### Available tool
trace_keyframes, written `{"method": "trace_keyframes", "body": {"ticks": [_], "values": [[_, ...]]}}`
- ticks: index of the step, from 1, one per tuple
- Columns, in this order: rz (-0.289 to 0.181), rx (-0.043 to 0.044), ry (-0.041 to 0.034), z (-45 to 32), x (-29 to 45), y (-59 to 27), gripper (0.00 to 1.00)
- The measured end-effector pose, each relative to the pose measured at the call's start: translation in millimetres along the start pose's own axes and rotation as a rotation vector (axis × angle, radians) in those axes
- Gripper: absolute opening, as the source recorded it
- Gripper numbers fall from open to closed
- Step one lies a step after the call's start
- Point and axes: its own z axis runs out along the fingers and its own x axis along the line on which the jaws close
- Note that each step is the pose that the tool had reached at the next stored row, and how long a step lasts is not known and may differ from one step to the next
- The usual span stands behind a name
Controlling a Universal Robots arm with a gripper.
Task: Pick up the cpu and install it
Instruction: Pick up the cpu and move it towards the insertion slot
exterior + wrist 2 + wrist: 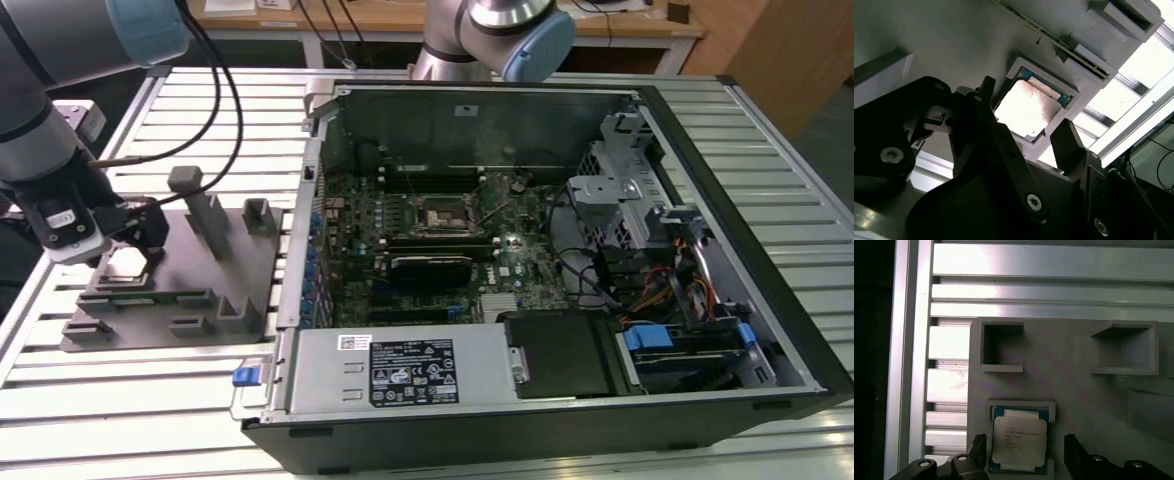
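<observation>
I'm working over a slatted metal counter (160, 420). The open computer case (747, 210) takes up the middle and the exterior view's right, and the motherboard socket (441, 212) sits in the upper middle of the board inside it. The grey fixture (200, 300) lies at the exterior view's left, just beside the case wall, with the arm's wrist hanging over its outer end.

The tool (1024, 440) is spread wide. In both wrist views one finger stands on each side of the cpu (1026, 107), and I see a gap between each finger and the chip, so nothing is gripped. The cpu lies flat, silver top up, in a shallow square pocket (1021, 405) of the fixture, well apart from the socket.

My main worry is the pocket's raised rim. It hugs the chip closely, so if I'm off-centre a finger could land on the rim instead of the chip's thin edge. The fingers would then close on plastic, or tip the chip and wedge it.

The edge gives little to hold, so a shallow or uneven pinch could let the chip slip or turn on the way to the case. A turned chip set down on the socket could damage the contacts.
</observation>
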Motion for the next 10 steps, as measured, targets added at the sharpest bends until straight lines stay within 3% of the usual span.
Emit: {"method": "trace_keyframes", "body": {"ticks": [1,2,10], "values": [[0.0,0.0,0.0,0.8,0.0,0.0,0.75],[0.0,0.0,0.0001,1.3,0.0,-0.1,0.68],[0.001,0.0,0.0001,3.8,0.5,0.3,0.68]]}}
